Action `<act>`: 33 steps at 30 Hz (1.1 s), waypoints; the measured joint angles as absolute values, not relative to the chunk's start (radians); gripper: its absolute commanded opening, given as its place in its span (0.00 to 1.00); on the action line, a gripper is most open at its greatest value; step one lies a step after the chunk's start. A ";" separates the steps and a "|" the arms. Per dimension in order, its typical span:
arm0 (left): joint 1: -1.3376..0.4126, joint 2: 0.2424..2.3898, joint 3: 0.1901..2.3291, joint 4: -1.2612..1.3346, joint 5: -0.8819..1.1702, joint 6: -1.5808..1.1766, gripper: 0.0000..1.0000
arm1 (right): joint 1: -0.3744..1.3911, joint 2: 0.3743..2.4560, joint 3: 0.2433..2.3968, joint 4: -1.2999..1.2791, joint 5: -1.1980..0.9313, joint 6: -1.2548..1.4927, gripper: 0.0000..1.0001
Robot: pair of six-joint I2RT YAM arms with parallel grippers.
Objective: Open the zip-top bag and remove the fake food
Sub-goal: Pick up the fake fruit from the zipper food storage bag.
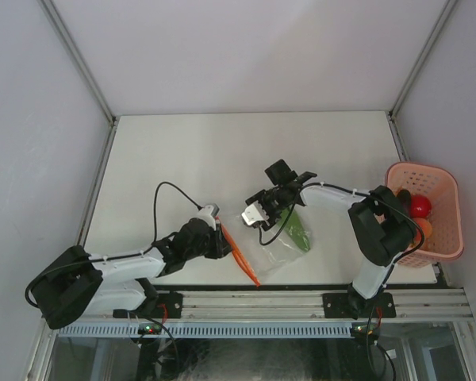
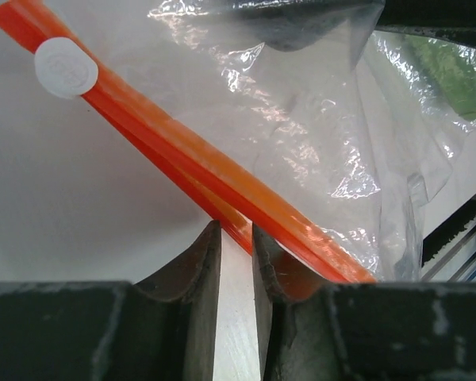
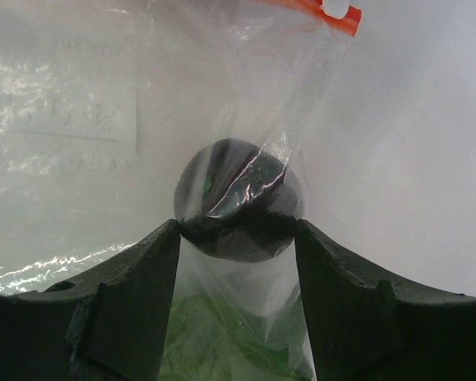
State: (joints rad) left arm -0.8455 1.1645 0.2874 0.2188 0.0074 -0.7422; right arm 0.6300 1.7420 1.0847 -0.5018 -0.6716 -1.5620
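At the near edge of the tabletop point(image 1: 222, 151) we find the zip-top bag point(image 1: 274, 250), its zip strip point(image 2: 190, 163) crossing the narrowed left claw point(image 2: 236, 230), whose grip we cannot tell, while the right claw point(image 3: 238, 226) clasps the dark purple piece point(image 3: 234, 194) through the film.

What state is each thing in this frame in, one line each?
zip-top bag: crumpled on the table, green piece inside; zip open or shut unclear.
left gripper: slightly open at the orange zip strip.
right gripper: gripping the dark round food through bag film.
pink basket: upright, holding food pieces.
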 measured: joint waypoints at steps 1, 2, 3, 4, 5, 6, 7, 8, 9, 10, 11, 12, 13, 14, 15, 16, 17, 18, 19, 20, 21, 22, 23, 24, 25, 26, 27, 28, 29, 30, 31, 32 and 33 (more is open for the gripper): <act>-0.846 1.172 0.288 0.224 0.008 -0.740 0.28 | 0.631 1.745 1.090 -0.508 -0.668 -1.570 0.57; -0.847 1.178 0.288 0.234 0.008 -0.739 0.29 | 0.631 1.748 1.095 -0.514 -0.665 -1.578 0.56; -0.848 1.180 0.288 0.241 0.010 -0.737 0.30 | 0.631 1.750 1.099 -0.520 -0.662 -1.584 0.56; -0.848 1.182 0.288 0.254 0.010 -0.733 0.30 | 0.631 1.751 1.101 -0.525 -0.661 -1.588 0.55; -0.849 1.183 0.288 0.271 0.010 -0.729 0.31 | 0.631 1.752 1.105 -0.532 -0.659 -1.593 0.55; -0.849 1.183 0.288 0.286 0.010 -0.722 0.32 | 0.631 1.753 1.108 -0.541 -0.658 -1.599 0.54; -0.850 1.183 0.288 0.304 0.010 -0.718 0.33 | 0.631 1.754 1.110 -0.548 -0.658 -1.602 0.53; -0.852 1.184 0.288 0.325 0.009 -0.710 0.33 | 0.631 1.755 1.110 -0.556 -0.658 -1.604 0.53; -0.855 1.184 0.288 0.342 0.006 -0.697 0.34 | 0.631 1.757 1.110 -0.568 -0.657 -1.607 0.53; -0.858 1.184 0.288 0.360 0.005 -0.685 0.34 | 0.632 1.760 1.110 -0.581 -0.657 -1.609 0.53; -0.862 1.184 0.288 0.376 0.002 -0.673 0.34 | 0.632 1.763 1.110 -0.591 -0.655 -1.610 0.53; -0.865 1.184 0.288 0.388 0.002 -0.664 0.35 | 0.632 1.766 1.110 -0.600 -0.654 -1.610 0.53; -0.868 1.184 0.288 0.400 0.001 -0.651 0.36 | 0.632 1.768 1.110 -0.606 -0.654 -1.609 0.52; -0.871 1.184 0.288 0.409 0.001 -0.640 0.37 | 0.632 1.769 1.110 -0.614 -0.654 -1.609 0.52; -0.873 1.184 0.288 0.418 0.000 -0.630 0.38 | 0.632 1.770 1.112 -0.626 -0.654 -1.609 0.51; -0.875 1.184 0.288 0.426 -0.001 -0.619 0.39 | 0.632 1.770 1.114 -0.637 -0.655 -1.609 0.50; -0.876 1.184 0.288 0.435 -0.002 -0.609 0.40 | 0.632 1.770 1.118 -0.648 -0.656 -1.609 0.49; -0.877 1.184 0.288 0.443 -0.003 -0.602 0.41 | 0.632 1.770 1.122 -0.657 -0.656 -1.609 0.47; -0.878 1.186 0.288 0.453 -0.005 -0.592 0.42 | 0.632 1.770 1.126 -0.664 -0.658 -1.609 0.46; -0.880 1.190 0.288 0.464 -0.006 -0.585 0.42 | 0.632 1.770 1.130 -0.671 -0.660 -1.609 0.45; -0.882 1.198 0.288 0.477 -0.007 -0.578 0.43 | 0.632 1.771 1.135 -0.679 -0.661 -1.609 0.44; -0.885 1.207 0.288 0.492 -0.009 -0.569 0.45 | 0.632 1.771 1.140 -0.686 -0.663 -1.608 0.44; -0.889 1.217 0.288 0.505 -0.012 -0.561 0.47 | 0.632 1.771 1.142 -0.690 -0.664 -1.608 0.43; -0.893 1.226 0.288 0.515 -0.016 -0.554 0.49 | 0.633 1.772 1.143 -0.694 -0.665 -1.608 0.42; -0.899 1.236 0.288 0.525 -0.023 -0.546 0.51 | 0.633 1.772 1.144 -0.700 -0.666 -1.608 0.42; -0.907 1.247 0.288 0.538 -0.030 -0.537 0.53 | 0.633 1.773 1.146 -0.707 -0.667 -1.607 0.41; -0.915 1.255 0.288 0.548 -0.037 -0.528 0.55 | 0.634 1.775 1.149 -0.712 -0.670 -1.606 0.40; -0.924 1.262 0.288 0.557 -0.048 -0.518 0.57 | 0.635 1.777 1.150 -0.715 -0.672 -1.605 0.40; -0.931 1.267 0.288 0.564 -0.057 -0.509 0.59 | 0.635 1.778 1.152 -0.719 -0.673 -1.605 0.40; -0.940 1.272 0.288 0.570 -0.072 -0.500 0.61 | 0.635 1.778 1.153 -0.723 -0.674 -1.605 0.39; -0.950 1.278 0.288 0.578 -0.088 -0.488 0.62 | 0.635 1.779 1.153 -0.727 -0.677 -1.605 0.38; -0.957 1.281 0.288 0.583 -0.101 -0.480 0.64 | 0.635 1.779 1.153 -0.729 -0.679 -1.605 0.38; -0.966 1.284 0.288 0.591 -0.115 -0.472 0.66 | 0.635 1.779 1.154 -0.732 -0.681 -1.605 0.37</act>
State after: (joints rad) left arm -0.9665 1.2839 0.2878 0.5907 -0.1154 -0.4725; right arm 0.6350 1.7790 1.1538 -0.7319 -0.6811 -1.6054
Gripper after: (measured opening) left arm 0.613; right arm 0.390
